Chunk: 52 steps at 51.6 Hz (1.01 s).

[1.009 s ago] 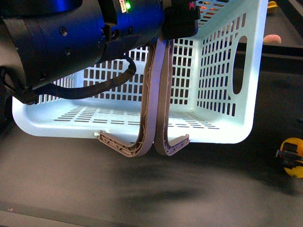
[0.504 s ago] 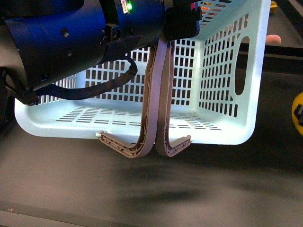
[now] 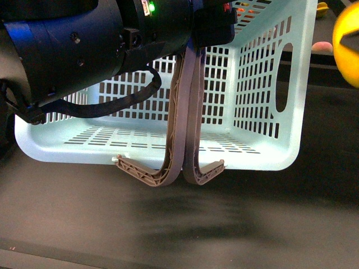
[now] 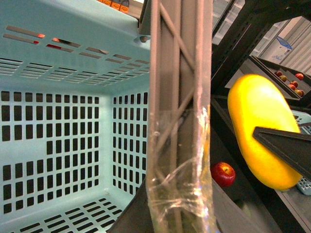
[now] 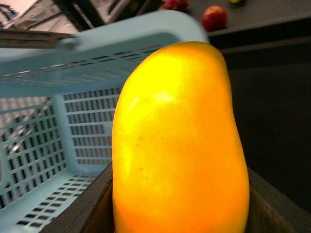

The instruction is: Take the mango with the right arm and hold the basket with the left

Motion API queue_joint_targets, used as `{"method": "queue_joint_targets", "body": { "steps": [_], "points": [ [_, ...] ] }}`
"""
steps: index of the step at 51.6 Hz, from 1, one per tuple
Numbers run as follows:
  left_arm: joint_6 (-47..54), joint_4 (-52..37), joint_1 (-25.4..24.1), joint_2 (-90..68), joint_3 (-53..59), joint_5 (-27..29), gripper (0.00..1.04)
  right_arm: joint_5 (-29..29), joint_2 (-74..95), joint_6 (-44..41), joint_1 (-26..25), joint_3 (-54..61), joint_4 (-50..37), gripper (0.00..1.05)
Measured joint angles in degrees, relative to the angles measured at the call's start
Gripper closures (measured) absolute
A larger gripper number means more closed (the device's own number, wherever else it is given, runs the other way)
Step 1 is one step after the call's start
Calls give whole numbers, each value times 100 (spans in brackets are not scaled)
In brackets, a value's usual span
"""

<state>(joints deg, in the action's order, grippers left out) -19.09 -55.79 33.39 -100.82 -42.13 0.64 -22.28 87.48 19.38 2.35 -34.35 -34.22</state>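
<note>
My left gripper (image 4: 178, 206) is shut on the two grey-brown swing handles (image 3: 185, 112) of the light-blue basket (image 3: 263, 84). The basket hangs tilted above the dark surface, and its slotted inside (image 4: 58, 126) holds nothing I can see. The bulky black left arm (image 3: 78, 50) covers the basket's upper left. My right gripper (image 5: 181, 213) is shut on the yellow-orange mango (image 5: 180, 141), with a dark finger (image 5: 92, 206) on each side. The mango (image 3: 348, 47) hangs in the air just right of the basket's rim. In the left wrist view the mango (image 4: 260, 131) is beside the handle.
A round red fruit (image 4: 223, 174) lies on the dark surface beyond the basket, also in the right wrist view (image 5: 214, 17). A pink object (image 3: 322, 46) and a yellow one (image 3: 322, 7) sit far back right. Dark shelving with small fruits (image 4: 289, 77) stands behind.
The mango has risen in my right gripper from low at the right edge to the height of the basket's rim. The basket swayed slightly and came back.
</note>
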Motion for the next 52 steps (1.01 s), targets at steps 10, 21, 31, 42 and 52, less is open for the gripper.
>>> {"method": "queue_joint_targets", "body": {
  "steps": [10,21,31,42,52],
  "points": [
    [0,0,0,0,0,0,96,269,-136,-72,813,-2,-11,47],
    [0,0,0,0,0,0,96,892,560,-114,1209,-208,-107,47],
    [0,0,0,0,0,2,96,1156,1274,-63,1287,-632,-232,47],
    [0,0,2,0,0,-2,96,1231,1862,-2,1388,-1191,-208,47],
    [-2,0,0,0,0,-9,96,1357,2170,22,1497,-1547,-190,27]
  ]
}}
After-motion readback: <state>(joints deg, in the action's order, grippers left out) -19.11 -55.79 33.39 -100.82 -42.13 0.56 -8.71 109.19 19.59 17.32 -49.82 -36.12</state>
